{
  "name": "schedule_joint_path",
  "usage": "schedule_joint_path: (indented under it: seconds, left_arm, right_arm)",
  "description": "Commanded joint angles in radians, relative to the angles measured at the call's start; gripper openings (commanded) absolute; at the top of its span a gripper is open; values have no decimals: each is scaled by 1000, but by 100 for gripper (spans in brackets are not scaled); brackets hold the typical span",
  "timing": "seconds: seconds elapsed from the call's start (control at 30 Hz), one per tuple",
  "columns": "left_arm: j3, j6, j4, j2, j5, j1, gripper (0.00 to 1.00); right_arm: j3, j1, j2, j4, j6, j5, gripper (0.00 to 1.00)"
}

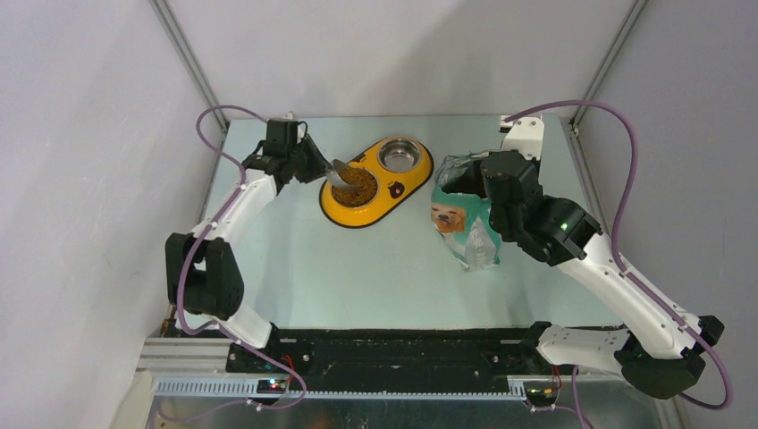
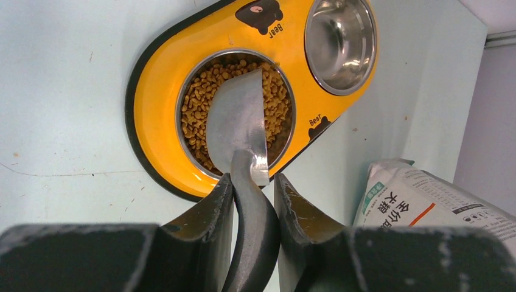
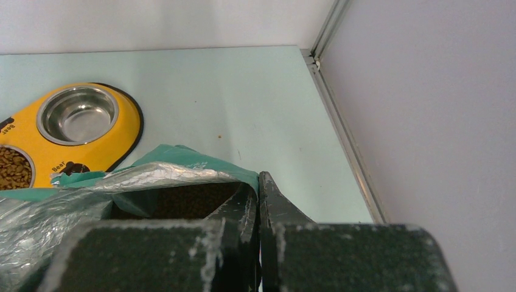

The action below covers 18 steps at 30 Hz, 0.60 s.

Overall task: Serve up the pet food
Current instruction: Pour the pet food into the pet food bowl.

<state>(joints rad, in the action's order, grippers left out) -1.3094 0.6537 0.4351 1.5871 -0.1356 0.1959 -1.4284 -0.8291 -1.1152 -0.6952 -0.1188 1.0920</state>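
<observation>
A pale green table (image 1: pixel 357 268) carries a yellow, black-rimmed two-bowl feeder (image 1: pixel 380 207). Just right of the feeder, a teal-and-white bag (image 1: pixel 450 217) printed with a dog stands, apparently resting on the tabletop, its base hard to see.

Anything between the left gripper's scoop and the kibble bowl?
Nothing visible. The left gripper holds the grey metal scoop directly over the small brown kibble pellets in the steel bowl of the yellow feeder; the teal-and-white bag, pinched by the right gripper, stands aside.
</observation>
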Motion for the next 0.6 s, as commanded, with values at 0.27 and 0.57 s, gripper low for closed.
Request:
schedule_joint_path:
  seconds: [0.27,0.57]
  left_arm:
    - [-56,-30,10,10,43,8,0]
    - [-55,-50,29,-15,69,9,0]
  right_arm:
    - [-46,5,67,153,16,110,0]
    - [-46,4,65,152,15,108,0]
